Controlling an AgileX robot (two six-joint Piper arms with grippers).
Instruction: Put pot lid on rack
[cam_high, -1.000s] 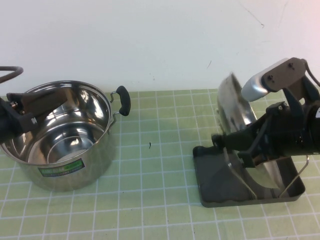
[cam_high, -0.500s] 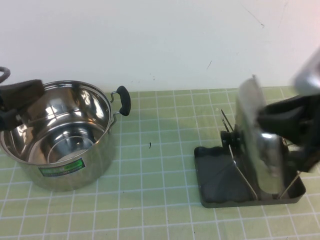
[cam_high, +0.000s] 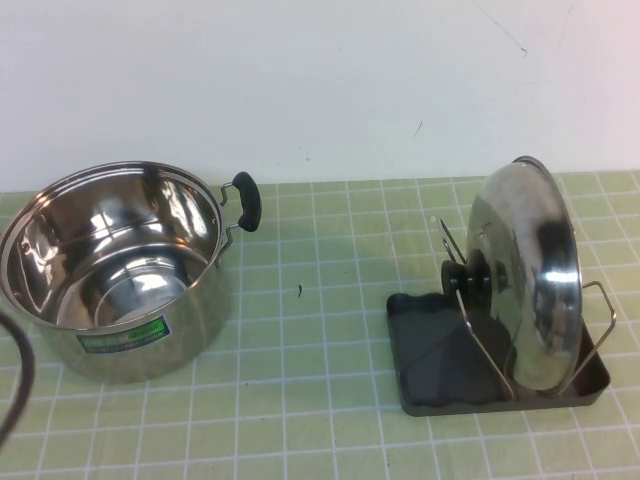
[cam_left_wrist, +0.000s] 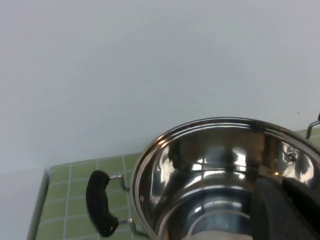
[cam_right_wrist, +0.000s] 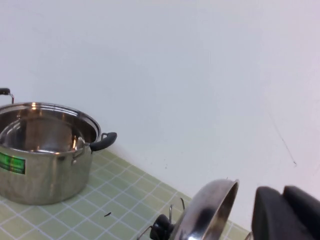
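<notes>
The pot lid (cam_high: 525, 275) stands on edge in the rack (cam_high: 440, 370) at the right, leaning between the wire loops (cam_high: 480, 335), with its black knob (cam_high: 470, 280) facing left. Nothing holds it. The lid's rim also shows in the right wrist view (cam_right_wrist: 207, 210). My right gripper (cam_right_wrist: 282, 192) is beside and above the lid, clear of it, fingers together and empty. My left gripper (cam_left_wrist: 282, 182) is back off the open pot (cam_left_wrist: 225, 175), fingers together and empty. Neither gripper shows in the high view.
The deep steel pot (cam_high: 115, 275) with black handles and a green label stands at the left on the green tiled mat. A dark cable (cam_high: 20, 385) curves along the left front edge. A white wall runs behind the table.
My right gripper has let go of the lid and pulled out of the high view to the right. The lid now stands in the rack. The left arm has drawn back off the pot.
</notes>
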